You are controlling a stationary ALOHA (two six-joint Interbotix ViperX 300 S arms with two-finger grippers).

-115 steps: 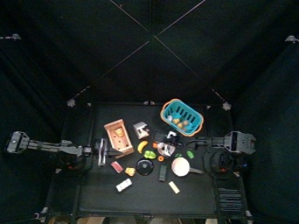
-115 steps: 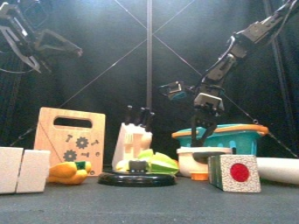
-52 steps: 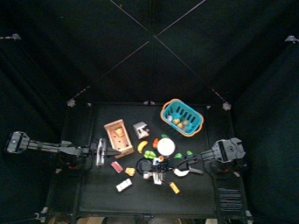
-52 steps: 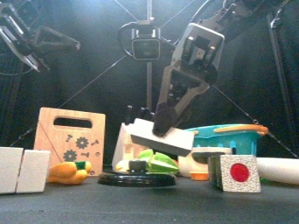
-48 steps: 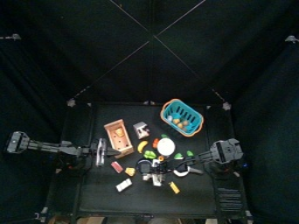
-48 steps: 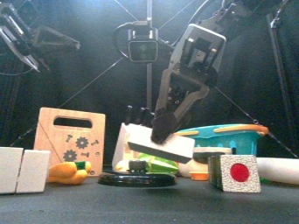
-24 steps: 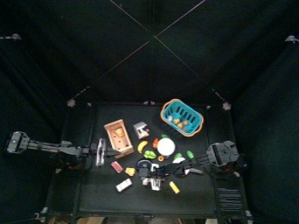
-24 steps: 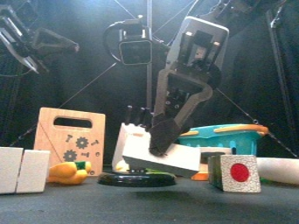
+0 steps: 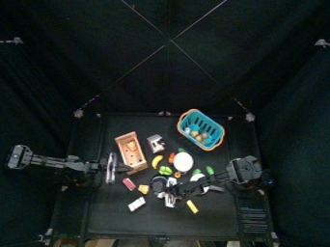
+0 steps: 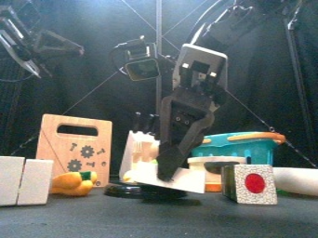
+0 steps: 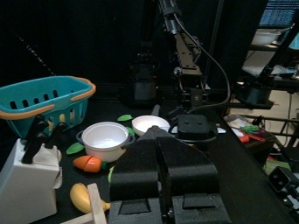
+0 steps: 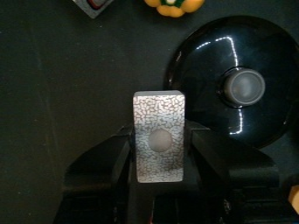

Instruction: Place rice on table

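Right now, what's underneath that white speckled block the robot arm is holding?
Under the speckled block, held in the right gripper, lies bare black table. A round black lid sits beside it, apparently just clear. The table directly beneath the block is hidden.

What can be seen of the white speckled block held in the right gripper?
The white rectangular block with a grey crackle pattern is a flat slab, seemingly packaged rice, bearing a grey oval mark. The right gripper is shut on its two long sides. In the front view it hangs tilted, low over the black tabletop, beside a glossy black round lid. Whether it touches down is unclear.
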